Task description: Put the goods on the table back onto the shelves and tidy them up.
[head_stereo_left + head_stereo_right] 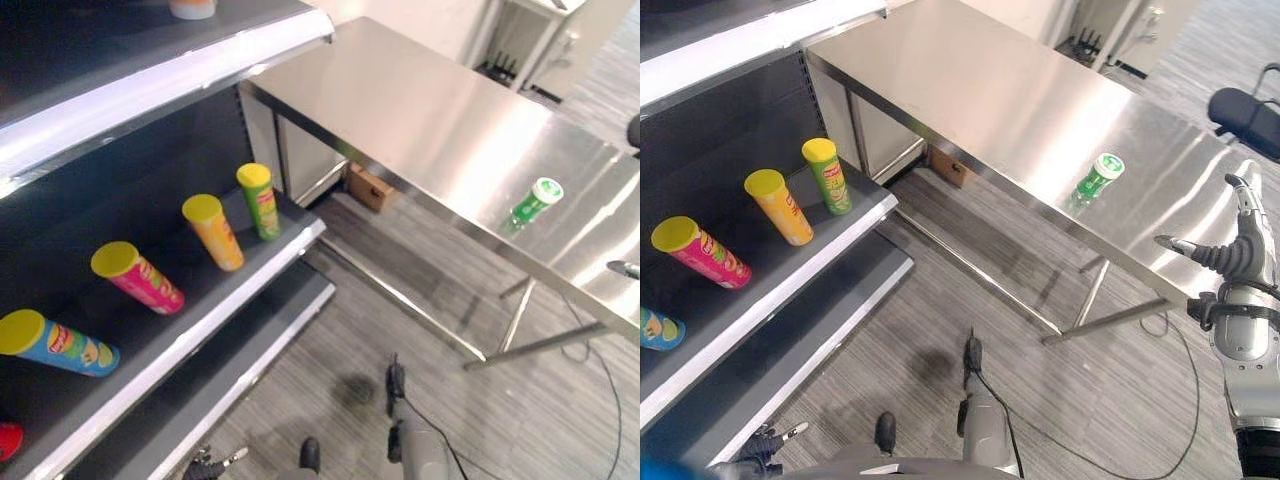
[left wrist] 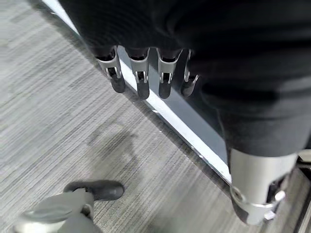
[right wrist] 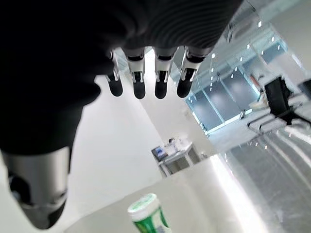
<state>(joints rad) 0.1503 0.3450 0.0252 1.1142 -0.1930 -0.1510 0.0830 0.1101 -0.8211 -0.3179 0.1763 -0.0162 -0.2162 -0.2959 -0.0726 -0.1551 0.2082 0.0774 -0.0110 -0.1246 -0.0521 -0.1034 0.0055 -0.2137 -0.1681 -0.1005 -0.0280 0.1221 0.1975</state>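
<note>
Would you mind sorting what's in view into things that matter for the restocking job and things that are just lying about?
Job:
green bottle on the steel table
shelf holding five tubes
right hand, open, near the table

Lying about:
cardboard box under the table
black chair

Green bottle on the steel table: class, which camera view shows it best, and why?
The right eye view: the green bottle stands whole near the table's front edge, with the open right hand raised beside that edge. The left eye view shows it too, farther right. The right wrist view catches just its white cap and upper part.
</note>
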